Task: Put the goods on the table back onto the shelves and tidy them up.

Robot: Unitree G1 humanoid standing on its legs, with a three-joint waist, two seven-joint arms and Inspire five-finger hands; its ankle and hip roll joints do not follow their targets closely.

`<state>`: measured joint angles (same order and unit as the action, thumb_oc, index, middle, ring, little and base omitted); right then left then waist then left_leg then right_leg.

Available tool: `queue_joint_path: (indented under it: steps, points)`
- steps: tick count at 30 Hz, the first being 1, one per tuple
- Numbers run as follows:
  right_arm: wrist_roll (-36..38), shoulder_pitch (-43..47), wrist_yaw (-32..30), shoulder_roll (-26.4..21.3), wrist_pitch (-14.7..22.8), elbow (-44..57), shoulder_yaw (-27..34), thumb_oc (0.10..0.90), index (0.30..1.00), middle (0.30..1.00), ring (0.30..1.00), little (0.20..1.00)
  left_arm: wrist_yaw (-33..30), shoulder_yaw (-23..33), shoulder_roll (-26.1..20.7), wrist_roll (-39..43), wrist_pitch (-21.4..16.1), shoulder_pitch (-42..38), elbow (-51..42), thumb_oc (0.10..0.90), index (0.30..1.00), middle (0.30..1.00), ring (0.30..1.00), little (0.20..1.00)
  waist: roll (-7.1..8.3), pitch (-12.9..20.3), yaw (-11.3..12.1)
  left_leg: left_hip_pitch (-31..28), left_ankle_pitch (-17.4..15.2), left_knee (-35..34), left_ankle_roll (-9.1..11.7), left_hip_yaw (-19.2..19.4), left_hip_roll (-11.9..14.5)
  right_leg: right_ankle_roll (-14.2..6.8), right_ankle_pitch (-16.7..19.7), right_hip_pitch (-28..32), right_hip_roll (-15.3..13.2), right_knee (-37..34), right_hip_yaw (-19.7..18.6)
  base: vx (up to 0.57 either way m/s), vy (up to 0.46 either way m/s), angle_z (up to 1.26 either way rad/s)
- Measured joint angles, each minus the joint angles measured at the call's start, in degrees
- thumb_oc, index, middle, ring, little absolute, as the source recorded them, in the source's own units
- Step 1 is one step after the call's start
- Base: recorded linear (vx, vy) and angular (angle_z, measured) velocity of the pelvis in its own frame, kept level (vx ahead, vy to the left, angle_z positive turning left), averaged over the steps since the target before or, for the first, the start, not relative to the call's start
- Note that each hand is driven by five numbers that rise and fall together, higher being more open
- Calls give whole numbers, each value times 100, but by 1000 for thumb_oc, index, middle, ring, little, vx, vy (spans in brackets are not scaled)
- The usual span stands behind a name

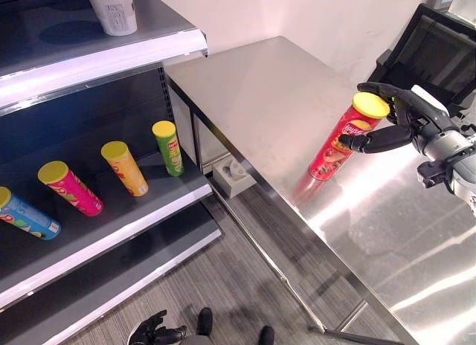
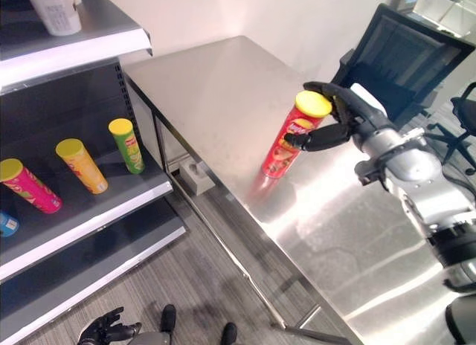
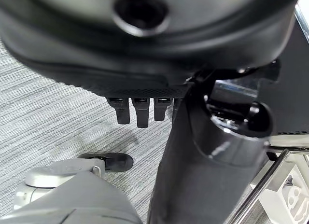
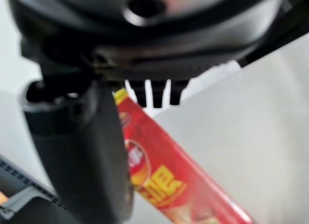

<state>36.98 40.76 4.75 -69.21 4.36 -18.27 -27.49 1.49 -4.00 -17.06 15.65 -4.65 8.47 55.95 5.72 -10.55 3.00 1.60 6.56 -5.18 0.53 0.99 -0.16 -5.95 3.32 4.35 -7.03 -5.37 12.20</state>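
Right hand [image 1: 405, 118] open around upright red can [image 1: 341, 140], fingers half-hidden.

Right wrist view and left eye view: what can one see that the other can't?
Only the right wrist view shows, close up, the thumb lying against the red can, with fingers past it. Only the left eye view shows the shelf with four cans standing on it: blue, pink, orange and green; also the left robot hand low by the floor. Both show the red can upright on the steel table, with the right robot hand open around it near its yellow lid.
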Motion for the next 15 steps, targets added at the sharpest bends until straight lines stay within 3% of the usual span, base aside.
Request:
queue_joint_path:
  steps: [4,5,7,15]
  points:
    - [266,52,12,22,-28,-180,-152,800,900,900,900,900,0,-33,-2,3,0,-15,4,800,900,900,900,900,27,17,108,13,0,0,1,-19,-1,-3,-8,0,1,0,13,4,-2,1]
    - [381,236,23,22,-75,-238,-354,780,869,869,869,869,0,-37,-9,3,0,-15,21,800,900,900,900,900,35,22,101,15,0,0,1,-21,-2,-4,-9,-1,1,0,15,0,0,0]
    - [463,515,125,21,-165,-436,-605,400,300,300,300,300,1,-40,-35,3,0,-16,19,800,900,900,900,900,61,37,104,16,3,0,4,-24,-1,-4,-9,-1,3,0,19,0,0,0]
    - [486,649,378,21,-263,-351,-832,400,300,300,300,300,5,-42,-101,3,1,-13,37,800,900,900,900,900,160,95,103,44,5,0,7,-49,1,-18,-21,-20,6,-1,31,0,0,0]
